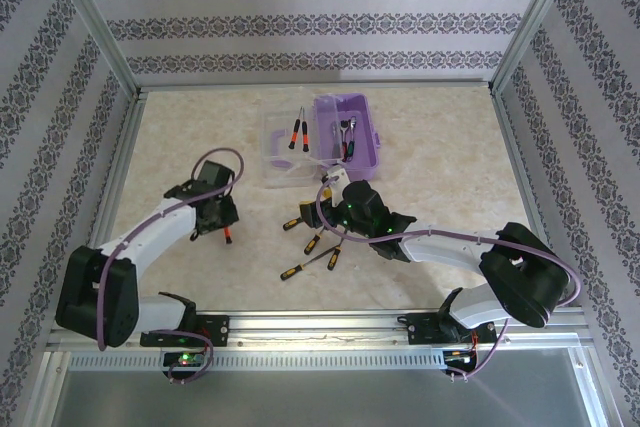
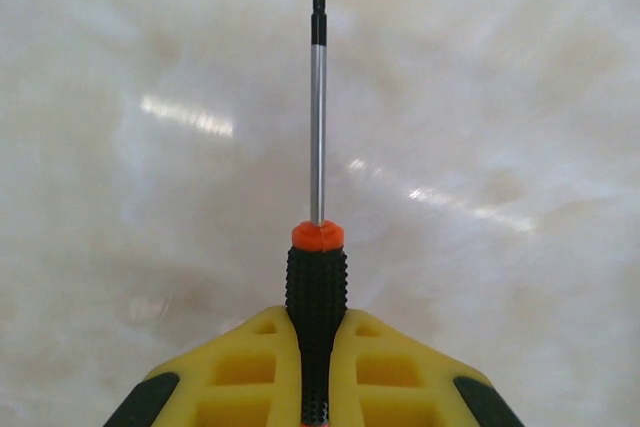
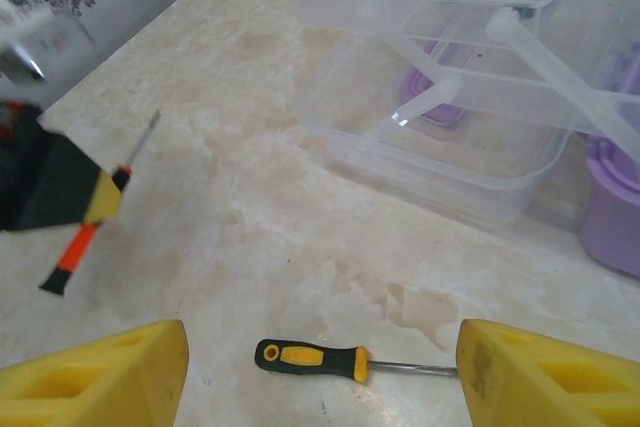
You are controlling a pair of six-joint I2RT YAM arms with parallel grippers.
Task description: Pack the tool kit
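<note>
The tool kit stands open at the back: a lilac base (image 1: 362, 117) with tools in it, and beside it a clear lid (image 1: 278, 157) holding two orange-handled screwdrivers (image 1: 296, 131). My left gripper (image 2: 316, 337) is shut on the black knurled handle of an orange-collared screwdriver (image 2: 317, 127), whose shaft points away, above the table. From above, that left gripper (image 1: 225, 224) hangs left of centre. My right gripper (image 3: 322, 339) is open over a yellow-and-black screwdriver (image 3: 310, 358) lying flat, with its fingers (image 3: 110, 367) wide on either side. Several loose screwdrivers (image 1: 315, 241) lie in front of the right gripper (image 1: 338, 215).
Aluminium rails (image 1: 320, 319) border the marble table, with patterned walls (image 1: 50, 117) close on the left, right and back. In the right wrist view the clear lid (image 3: 440, 107) and lilac base (image 3: 615, 212) lie just beyond, and the left gripper (image 3: 45, 187) sits to the left.
</note>
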